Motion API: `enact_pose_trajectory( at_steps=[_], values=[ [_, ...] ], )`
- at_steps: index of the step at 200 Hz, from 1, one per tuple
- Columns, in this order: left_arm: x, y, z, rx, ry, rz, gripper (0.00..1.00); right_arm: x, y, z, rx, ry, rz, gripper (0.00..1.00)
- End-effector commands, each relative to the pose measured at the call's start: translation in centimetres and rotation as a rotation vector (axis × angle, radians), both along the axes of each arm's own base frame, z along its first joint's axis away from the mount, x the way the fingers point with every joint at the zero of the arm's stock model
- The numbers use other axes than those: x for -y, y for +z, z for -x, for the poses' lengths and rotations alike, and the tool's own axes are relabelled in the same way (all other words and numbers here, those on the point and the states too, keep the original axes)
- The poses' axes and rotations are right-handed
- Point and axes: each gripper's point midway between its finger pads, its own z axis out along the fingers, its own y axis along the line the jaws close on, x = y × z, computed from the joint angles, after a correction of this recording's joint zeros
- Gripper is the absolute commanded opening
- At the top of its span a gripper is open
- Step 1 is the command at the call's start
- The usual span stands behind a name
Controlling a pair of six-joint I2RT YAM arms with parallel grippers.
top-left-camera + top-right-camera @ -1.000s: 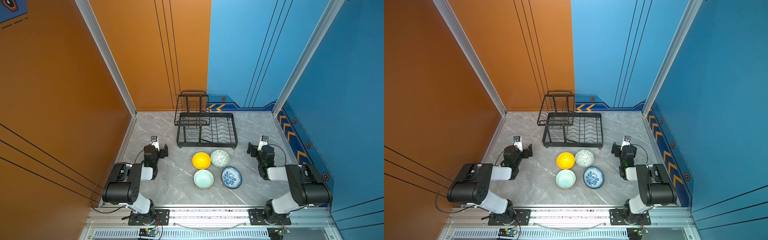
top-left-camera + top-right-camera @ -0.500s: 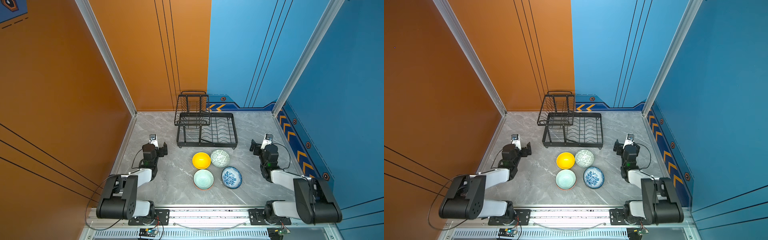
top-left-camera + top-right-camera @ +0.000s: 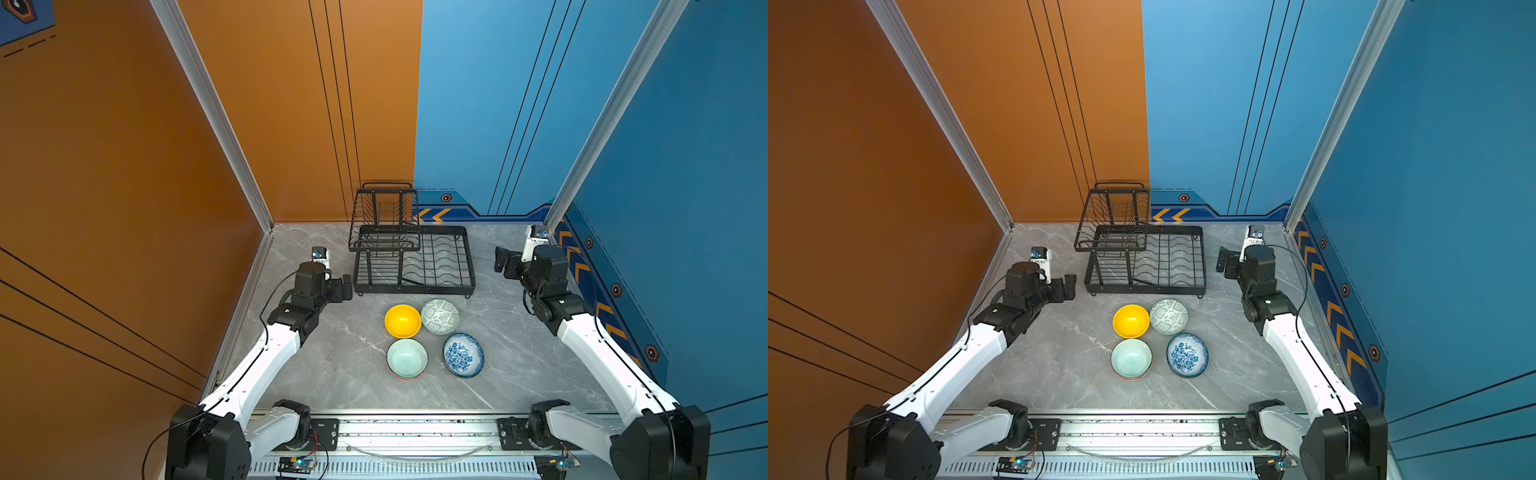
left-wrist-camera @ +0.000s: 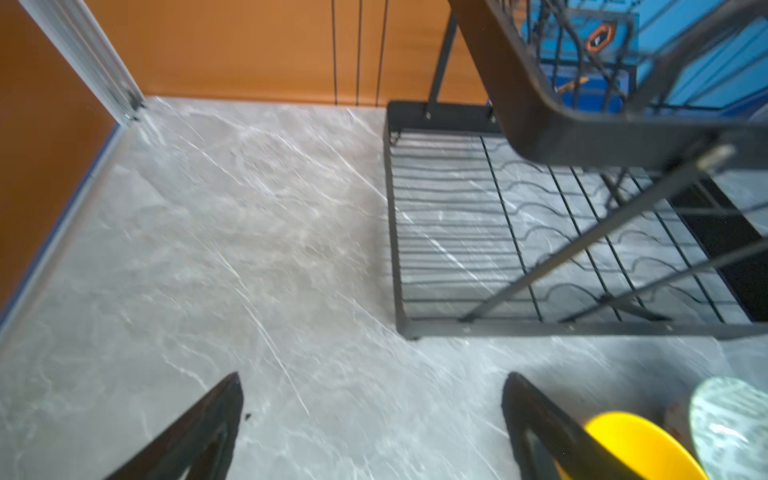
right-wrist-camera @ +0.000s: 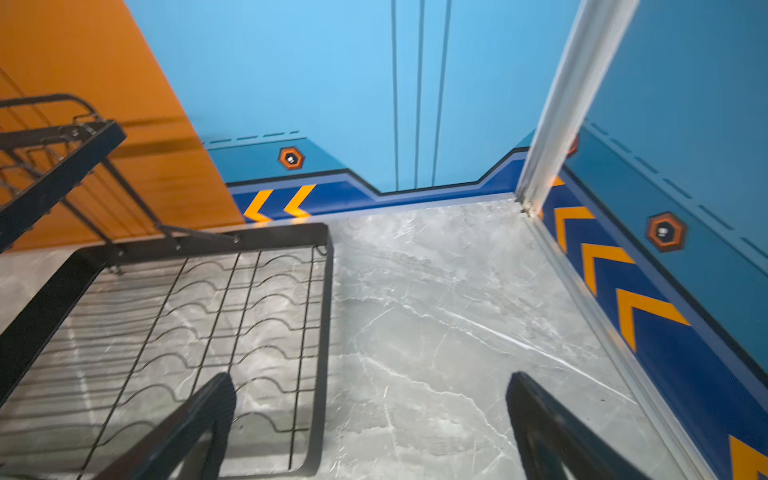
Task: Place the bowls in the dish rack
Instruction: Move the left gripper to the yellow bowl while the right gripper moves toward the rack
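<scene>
in both top views the grey counter (image 3: 324, 374) carries the empty dish rack (image 3: 415, 287) toward its back edge, with the bowls (image 3: 402, 321) clustered just in front of it. the left end effector (image 3: 347, 287) and right end effector (image 3: 501, 261) gape wide, holding nothing. the first pick is not yet begun, and it calls for lowering onto a bowl's rim.
</scene>
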Motion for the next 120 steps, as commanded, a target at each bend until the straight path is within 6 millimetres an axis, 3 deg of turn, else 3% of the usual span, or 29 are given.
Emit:
enact_pose_trajectory(
  at_steps=[1,31,63,120],
  values=[
    [2.3,-2.6,3.2,-0.206,-0.066,0.106,0.98,-2.3,-4.0,1.5,-0.248,0.100,-0.007,1.00],
    [5.1,-3.6,4.7,-0.303,-0.144,0.261,0.98,-4.7,-4.2,0.9,-0.316,0.178,-0.010,1.00],
    [7.8,-4.2,5.4,-0.343,-0.217,0.317,0.98,-6.7,-4.5,0.4,-0.347,0.243,-0.012,1.00],
    [10.8,-8.0,5.9,-0.452,-0.258,0.320,0.98,-7.8,-5.1,0.5,-0.367,0.270,0.000,1.00]
  ],
)
